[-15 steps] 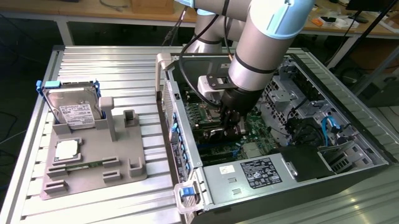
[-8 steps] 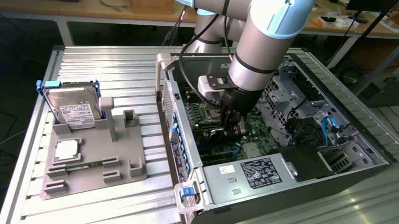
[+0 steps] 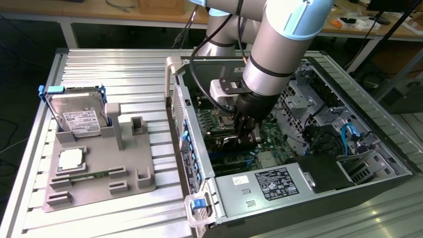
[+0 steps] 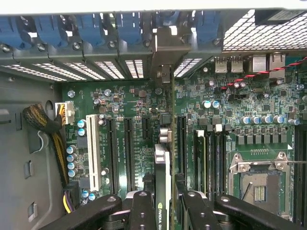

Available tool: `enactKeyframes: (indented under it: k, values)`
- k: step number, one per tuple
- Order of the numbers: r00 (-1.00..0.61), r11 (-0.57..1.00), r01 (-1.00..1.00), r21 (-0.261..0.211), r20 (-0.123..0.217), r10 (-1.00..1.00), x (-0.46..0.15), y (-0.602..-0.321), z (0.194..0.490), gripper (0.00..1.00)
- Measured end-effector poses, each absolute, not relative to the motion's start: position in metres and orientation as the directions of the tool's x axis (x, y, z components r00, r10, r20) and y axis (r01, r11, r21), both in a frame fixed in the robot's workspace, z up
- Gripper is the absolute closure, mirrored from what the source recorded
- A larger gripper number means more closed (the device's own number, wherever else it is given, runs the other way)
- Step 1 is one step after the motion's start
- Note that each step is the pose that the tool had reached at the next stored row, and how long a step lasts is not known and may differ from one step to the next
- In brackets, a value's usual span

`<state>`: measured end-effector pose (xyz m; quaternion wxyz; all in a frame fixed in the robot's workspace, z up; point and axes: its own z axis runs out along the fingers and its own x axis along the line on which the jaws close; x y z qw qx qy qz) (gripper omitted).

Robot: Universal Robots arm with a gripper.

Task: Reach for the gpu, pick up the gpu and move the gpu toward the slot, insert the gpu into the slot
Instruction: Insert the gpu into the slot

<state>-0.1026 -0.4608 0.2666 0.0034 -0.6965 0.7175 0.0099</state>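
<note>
Because the gpu [image 4: 162,167] is a thin, stiff, light card (probably fragile along its contact edge and components), its flat faces near the upper edge look the safest hold. The tool [image 4: 166,201] is clamped on it that way, one finger on each face. The card stands edge-on over the green motherboard [image 4: 129,100], between the long black slots [image 4: 128,148]. All this is inside the open case [image 3: 188,124] on the ribbed tabletop [image 3: 112,64].

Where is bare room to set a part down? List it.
Free: the table beyond the hard drive, and the strip between the grey tray and the near edge. Crowded: inside the computer case, where the gripper holds the card at the board.
</note>
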Motion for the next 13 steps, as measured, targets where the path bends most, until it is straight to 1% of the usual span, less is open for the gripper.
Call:
enactKeyframes:
  k: [13]
  values:
    - [-0.030,0.030,-1.000,0.010,-0.019,-0.999,-0.1026,-0.4620,0.2667,0.73]
